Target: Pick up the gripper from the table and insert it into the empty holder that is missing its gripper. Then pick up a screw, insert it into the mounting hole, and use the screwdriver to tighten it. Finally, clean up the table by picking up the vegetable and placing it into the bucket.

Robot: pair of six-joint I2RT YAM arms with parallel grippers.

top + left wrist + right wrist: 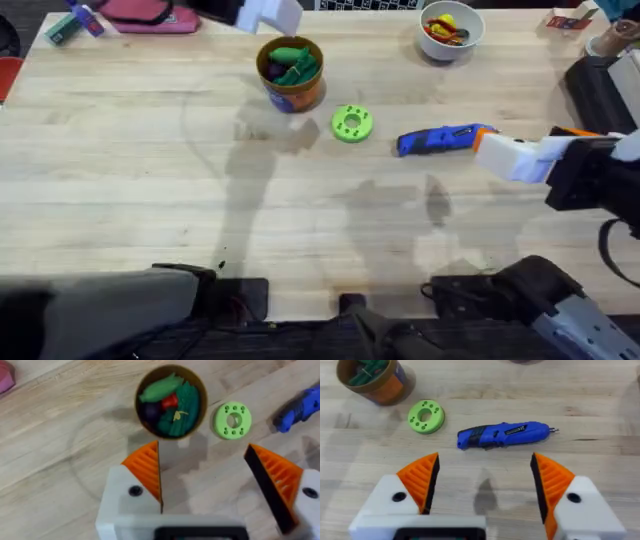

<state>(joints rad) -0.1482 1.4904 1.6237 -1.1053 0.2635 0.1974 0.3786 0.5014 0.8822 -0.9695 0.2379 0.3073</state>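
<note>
Right wrist view: the right tool hangs spread over the bare counter, the screwdriver lying just beyond. The left tool is spread too, near the bucket holding the vegetable, green disc beside.

veg in bucket, screwdriver flat

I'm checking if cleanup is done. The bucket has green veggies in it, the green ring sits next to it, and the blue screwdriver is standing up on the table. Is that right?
Almost. The screwdriver is not standing up: it lies flat on its side on the table, as the right wrist view shows. The rest holds: the bucket has green vegetables in it and the green ring sits next to it.
</note>
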